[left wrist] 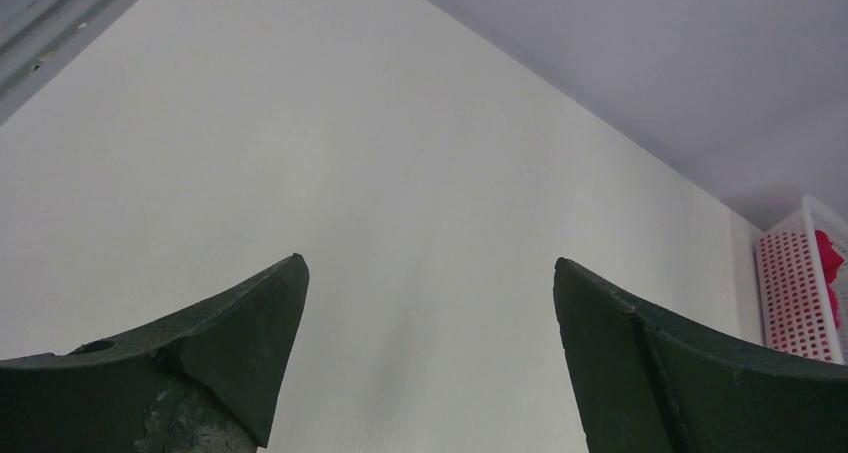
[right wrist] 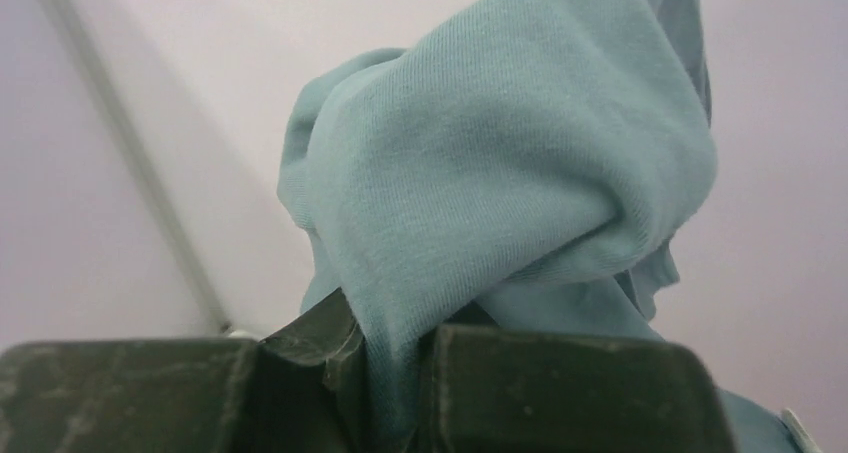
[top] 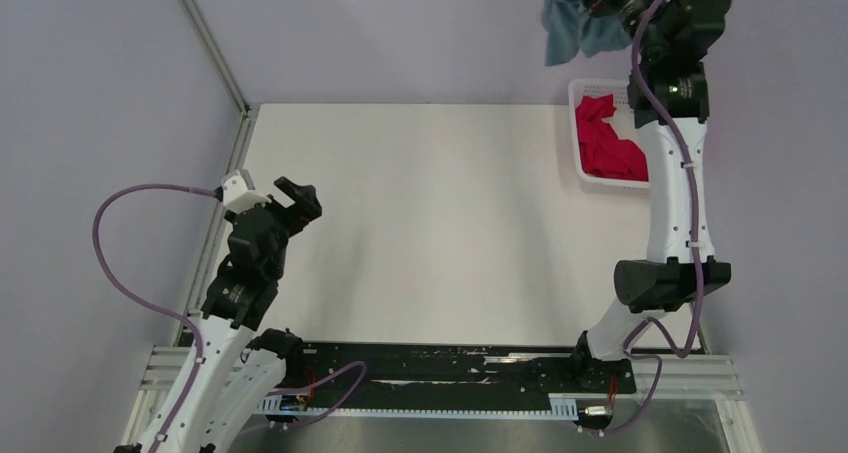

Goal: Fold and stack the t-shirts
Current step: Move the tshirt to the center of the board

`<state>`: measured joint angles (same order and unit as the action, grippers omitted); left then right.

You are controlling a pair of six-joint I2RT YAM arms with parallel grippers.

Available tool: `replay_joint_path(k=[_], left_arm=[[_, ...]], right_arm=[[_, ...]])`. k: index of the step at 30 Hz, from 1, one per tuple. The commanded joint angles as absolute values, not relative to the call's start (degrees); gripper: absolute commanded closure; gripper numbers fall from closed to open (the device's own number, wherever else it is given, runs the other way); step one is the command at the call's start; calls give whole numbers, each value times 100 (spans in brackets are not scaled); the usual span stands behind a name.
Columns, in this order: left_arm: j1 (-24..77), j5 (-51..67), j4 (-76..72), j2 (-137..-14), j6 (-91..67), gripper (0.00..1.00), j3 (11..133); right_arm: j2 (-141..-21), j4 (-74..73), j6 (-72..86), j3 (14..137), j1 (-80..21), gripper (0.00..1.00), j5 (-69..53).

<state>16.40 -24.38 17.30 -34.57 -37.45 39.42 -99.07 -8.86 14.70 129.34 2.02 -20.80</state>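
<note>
Pale lilac walls stand behind a white table (top: 440, 223). High at 1 o'clock of the top view, the right gripper (right wrist: 392, 358) is clamped on a bunched fold of the blue-grey t-shirt (right wrist: 500, 173), which hangs in the air. Just below, at 2 o'clock, the crimson-pink t-shirt (top: 606, 145) lies crumpled in the white basket (top: 575, 123), and at 9 o'clock the left gripper (left wrist: 430, 313) hovers over the table with its jaws wide apart.
</note>
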Motion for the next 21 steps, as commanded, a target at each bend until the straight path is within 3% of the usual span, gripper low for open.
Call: replay_joint_path(k=[1, 8, 14, 18, 21], left_arm=[[1617, -2401, 1665, -3242, -3963, 0, 3841], [1610, -2465, 2078, -2951, -4108, 0, 3865], [1615, -2315, 2430, -2752, -4451, 0, 3777], [1617, -1915, 2170, -2678, -4437, 0, 3495], [1615, -1597, 1982, -3025, -4519, 0, 3368]], right_arm=[[-9325, -598, 1617, 12344, -873, 100, -2591], [-8557, -705, 1769, 10471, -2261, 100, -1444], [-7990, -948, 2461, 8572, -2836, 100, -990], [-8303, -1173, 3000, 7507, -2827, 86, -979], [-9037, -1760, 2924, 7517, -2662, 75, -662]])
